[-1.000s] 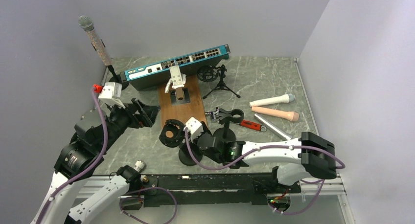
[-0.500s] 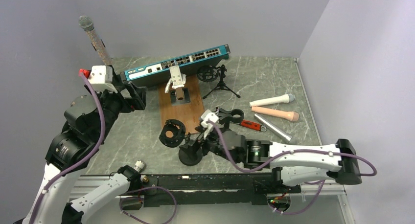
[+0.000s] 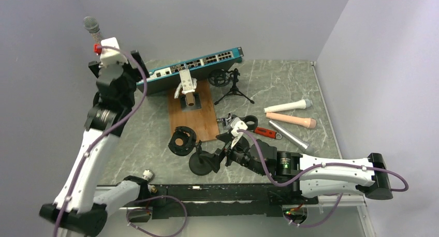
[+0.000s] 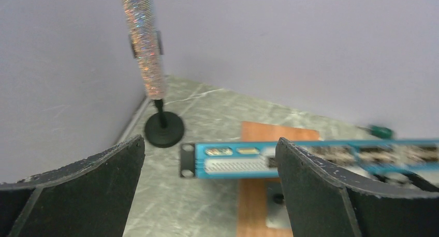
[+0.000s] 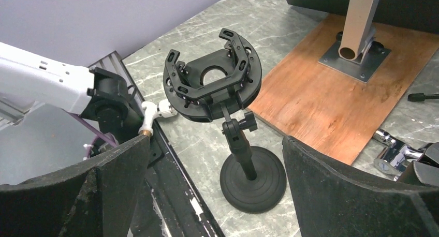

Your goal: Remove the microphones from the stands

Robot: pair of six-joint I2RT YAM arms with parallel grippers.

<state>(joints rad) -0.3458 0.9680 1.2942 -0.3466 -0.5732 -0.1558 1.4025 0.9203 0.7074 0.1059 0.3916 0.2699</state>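
Your microphone (image 4: 144, 45) has a body of silver-pink glitter and a grey mesh head, and its stand (image 4: 164, 129) is black. The surface (image 3: 279, 87) is grey-green marble with pale veins. On the far side you have a teal network switch (image 3: 189, 67) and a red-brown wooden board (image 3: 194, 113). On the right you'll find a white microphone (image 3: 288, 106), a peach microphone (image 3: 291, 119), a silver tube (image 3: 288, 134) and a red-handled tool (image 3: 265, 132). The near shock mount (image 5: 212, 82) is all black.
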